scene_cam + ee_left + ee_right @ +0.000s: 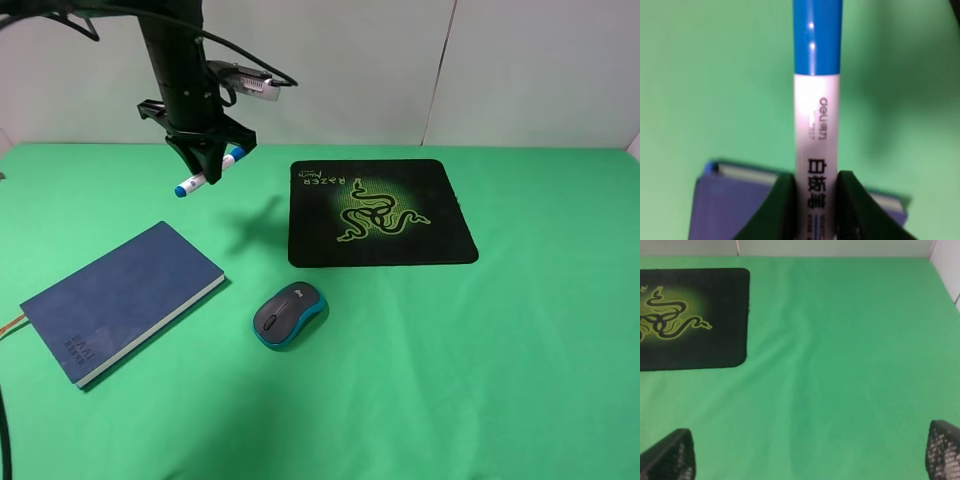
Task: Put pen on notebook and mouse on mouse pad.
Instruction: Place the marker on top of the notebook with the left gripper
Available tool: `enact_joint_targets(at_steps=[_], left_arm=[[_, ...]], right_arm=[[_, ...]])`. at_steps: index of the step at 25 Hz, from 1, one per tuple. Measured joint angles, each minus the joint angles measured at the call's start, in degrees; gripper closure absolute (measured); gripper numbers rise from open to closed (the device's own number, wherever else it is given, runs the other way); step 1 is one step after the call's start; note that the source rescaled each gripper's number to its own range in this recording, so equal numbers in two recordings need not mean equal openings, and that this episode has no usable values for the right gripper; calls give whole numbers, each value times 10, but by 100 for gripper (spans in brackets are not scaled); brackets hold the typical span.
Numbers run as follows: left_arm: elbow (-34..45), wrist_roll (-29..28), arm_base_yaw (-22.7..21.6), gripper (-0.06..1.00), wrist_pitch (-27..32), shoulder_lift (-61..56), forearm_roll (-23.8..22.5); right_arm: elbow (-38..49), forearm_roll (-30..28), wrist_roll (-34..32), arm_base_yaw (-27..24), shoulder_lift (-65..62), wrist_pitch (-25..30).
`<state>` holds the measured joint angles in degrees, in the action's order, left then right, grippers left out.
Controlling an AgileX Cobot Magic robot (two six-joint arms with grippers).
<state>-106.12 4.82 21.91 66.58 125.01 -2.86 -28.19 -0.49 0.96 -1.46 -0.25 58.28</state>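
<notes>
While the exterior high view shows the left pincer [212, 165] raised above the green counter [480, 380], it is the left wrist view that settles the grip: two dark fingers [782, 200] press against either side of the pen's [816, 125] white printed barrel. The blue cap reaches out beyond the fingertips. From the high camera the pen hangs tilted in the air, its capped end higher and pointing toward the right side of the scene.

The notebook [120, 295] lies closed on the counter at front left. The left wrist view catches only a blurred corner of its blue cover and white page edges beneath the pincer.

Only the high view takes in the mouse [289, 314]. It sits on bare cloth between the notebook and the mouse pad [378, 212], near the pad's front left corner but apart from it.

The right pincer [807, 452] appears only in its own wrist view. Its two dark fingertips are spread wide with nothing between them, over open cloth, with part of the mouse pad further off.
</notes>
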Motion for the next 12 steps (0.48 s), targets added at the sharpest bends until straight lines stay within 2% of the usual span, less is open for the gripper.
enact_joint_targets(at_steps=[5, 12], left_arm=[[103, 3, 0, 93, -37, -71, 0], [292, 13, 0, 93, -120, -183, 0]], right_arm=[[0, 0, 0, 0, 0, 0], [0, 0, 0, 0, 0, 0]])
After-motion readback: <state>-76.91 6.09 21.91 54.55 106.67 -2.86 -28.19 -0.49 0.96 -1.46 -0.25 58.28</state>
